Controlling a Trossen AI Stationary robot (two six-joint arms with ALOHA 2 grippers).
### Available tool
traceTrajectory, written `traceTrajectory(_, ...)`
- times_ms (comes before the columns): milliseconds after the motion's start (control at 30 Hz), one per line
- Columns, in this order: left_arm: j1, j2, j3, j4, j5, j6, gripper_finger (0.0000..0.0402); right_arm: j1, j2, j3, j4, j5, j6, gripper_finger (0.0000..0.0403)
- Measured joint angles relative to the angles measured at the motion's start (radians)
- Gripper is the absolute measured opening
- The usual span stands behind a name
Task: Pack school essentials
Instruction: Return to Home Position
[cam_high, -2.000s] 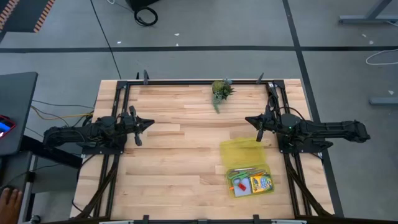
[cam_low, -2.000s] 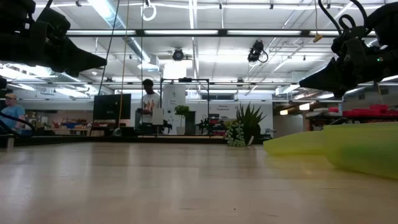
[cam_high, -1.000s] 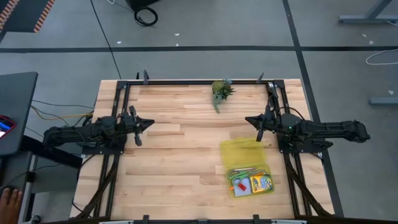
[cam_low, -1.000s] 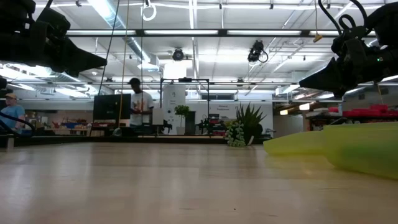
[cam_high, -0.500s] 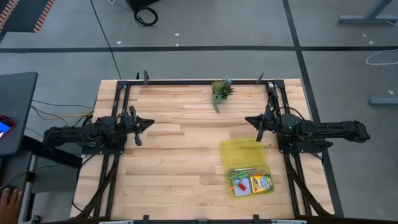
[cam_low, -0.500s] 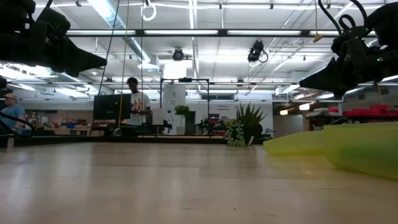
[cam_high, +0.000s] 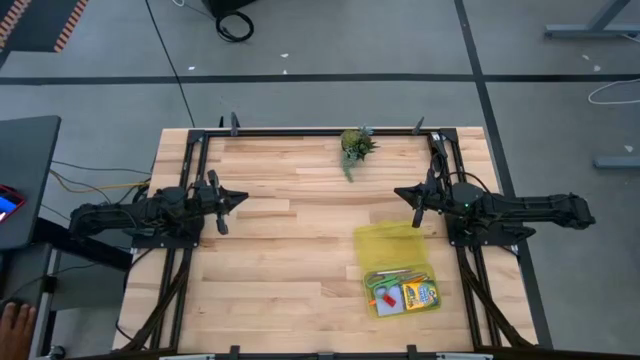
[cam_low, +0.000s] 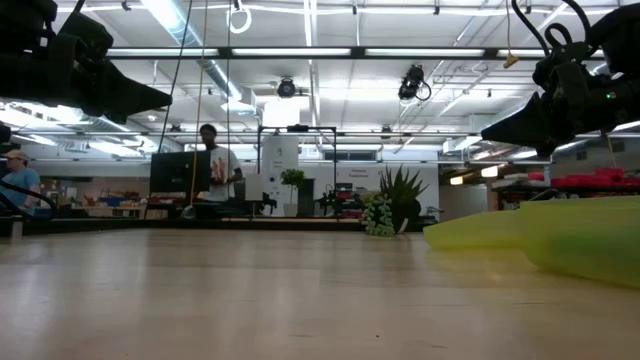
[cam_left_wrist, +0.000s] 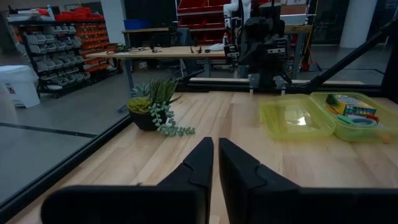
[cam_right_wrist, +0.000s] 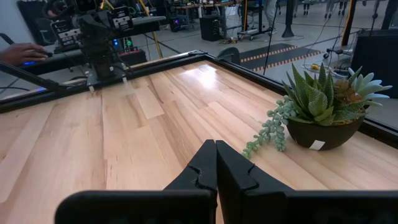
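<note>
The school essentials lie in the near half (cam_high: 405, 290) of an open translucent yellow case at the table's near right. Among them are a crayon box (cam_high: 421, 294), green scissors (cam_high: 395, 277) and a light-blue pad (cam_high: 389, 297). The case's lid half (cam_high: 392, 245) lies flat on the table, toward the far side. My left gripper (cam_high: 240, 197) hovers shut at the table's left, pointing level toward the right (cam_left_wrist: 215, 144). Shut as well, my right gripper (cam_high: 400, 192) hovers at the right, just beyond the lid and pointing left (cam_right_wrist: 216, 144). Neither touches anything.
A small potted plant (cam_high: 355, 146) stands at the middle of the far edge, its trailing stem on the wood. A black frame (cam_high: 300, 131) runs along the table's edges. Bare wood lies between the two arms. People are in the room beyond the table.
</note>
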Motion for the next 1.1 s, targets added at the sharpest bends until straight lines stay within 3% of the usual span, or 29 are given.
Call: traceTrajectory(1100,0.0,0.0,0.0,0.0,0.0,0.0,0.0026,0.0,0.0,0.0,0.0,0.0,0.0,0.0007)
